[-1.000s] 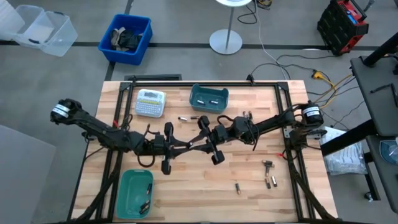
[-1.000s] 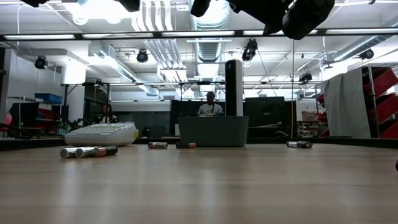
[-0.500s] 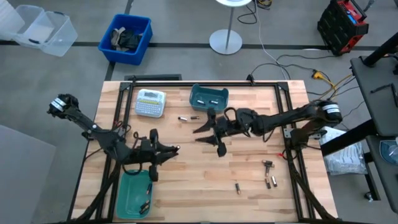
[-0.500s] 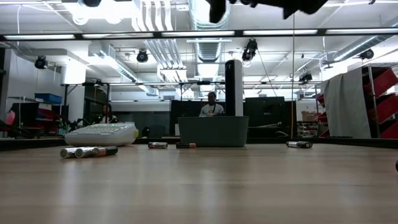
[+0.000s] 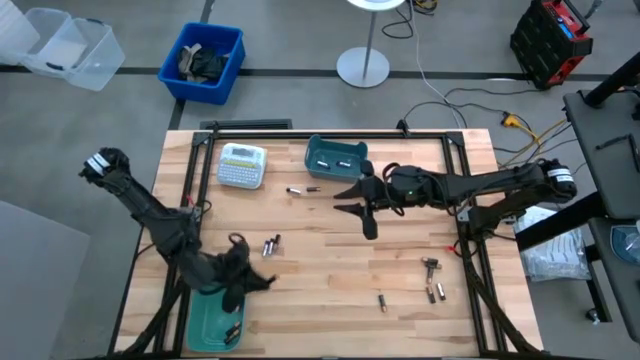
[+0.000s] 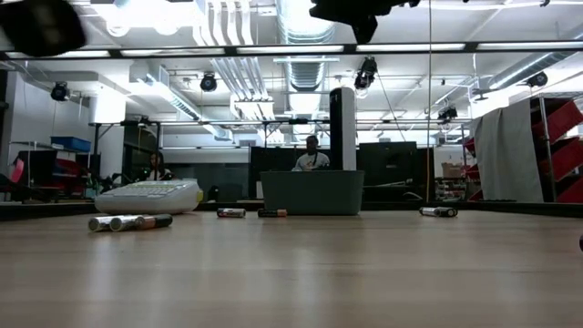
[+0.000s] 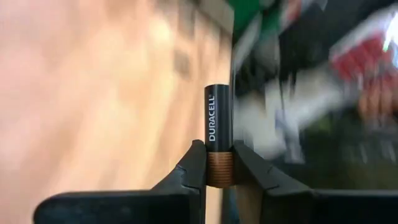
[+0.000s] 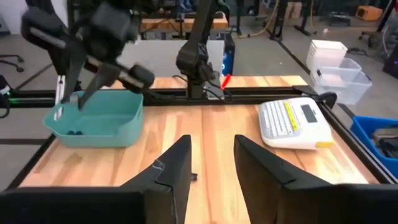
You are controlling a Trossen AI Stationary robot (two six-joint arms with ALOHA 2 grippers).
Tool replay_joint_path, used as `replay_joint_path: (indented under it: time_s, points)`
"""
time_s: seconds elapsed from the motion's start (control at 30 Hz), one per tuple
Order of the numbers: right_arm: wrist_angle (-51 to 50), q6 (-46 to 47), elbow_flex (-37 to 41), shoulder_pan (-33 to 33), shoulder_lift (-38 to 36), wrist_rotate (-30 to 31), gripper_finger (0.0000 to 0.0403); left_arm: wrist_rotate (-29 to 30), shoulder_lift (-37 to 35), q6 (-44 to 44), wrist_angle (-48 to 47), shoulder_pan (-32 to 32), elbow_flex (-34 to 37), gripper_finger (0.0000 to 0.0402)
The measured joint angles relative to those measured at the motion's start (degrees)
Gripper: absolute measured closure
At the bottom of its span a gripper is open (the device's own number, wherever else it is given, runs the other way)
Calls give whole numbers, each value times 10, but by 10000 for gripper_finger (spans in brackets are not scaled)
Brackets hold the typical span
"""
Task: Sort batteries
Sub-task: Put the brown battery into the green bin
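Left wrist view: the left gripper (image 7: 219,169) clamps a Duracell battery (image 7: 219,134) upright, hovering over the green bin (image 5: 204,318) at the worktop's (image 5: 400,270) 7 o'clock corner. Right gripper (image 5: 362,202), fingers spread and empty, hangs near centre, toward 1 o'clock.

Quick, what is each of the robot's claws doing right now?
Left gripper: shut on a black-and-copper cylindrical battery, over the teal bin.
Right gripper: open, holding nothing.

Two teal bins (image 5: 312,150) (image 5: 208,310), one white label-maker (image 5: 242,165) and roughly nine loose batteries (image 5: 270,244) are being counted, with one more battery (image 7: 218,134) being gripped
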State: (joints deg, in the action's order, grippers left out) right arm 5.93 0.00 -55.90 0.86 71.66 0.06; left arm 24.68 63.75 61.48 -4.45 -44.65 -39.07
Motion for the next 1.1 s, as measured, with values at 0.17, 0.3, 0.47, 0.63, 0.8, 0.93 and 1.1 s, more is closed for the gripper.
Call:
replay_joint_path:
  time_s: [0.17, 0.3, 0.47, 0.63, 0.8, 0.93, 1.1]
  points:
    - [2, -8, 0, 0, 9, 0, 309, -179, 24, 144, -247, -23, -78, 368]
    - [0, -8, 0, 0, 15, 0, 318, -233, 60, 256, -526, -23, -186, 366]
    - [2, -6, 0, 0, 23, 0, 328, -319, 127, 312, -699, -25, -303, 371]
    - [3, -6, 0, 0, 26, 0, 334, -353, 196, 278, -717, -25, -352, 371]
    - [3, -6, 0, 0, 27, 0, 332, -411, 255, 228, -718, -25, -359, 371]
    - [3, -6, 0, 0, 27, 0, 323, -423, 282, 201, -716, -25, -352, 371]
    - [3, -4, 0, 0, 27, 0, 315, -390, 299, 198, -714, -25, -351, 355]
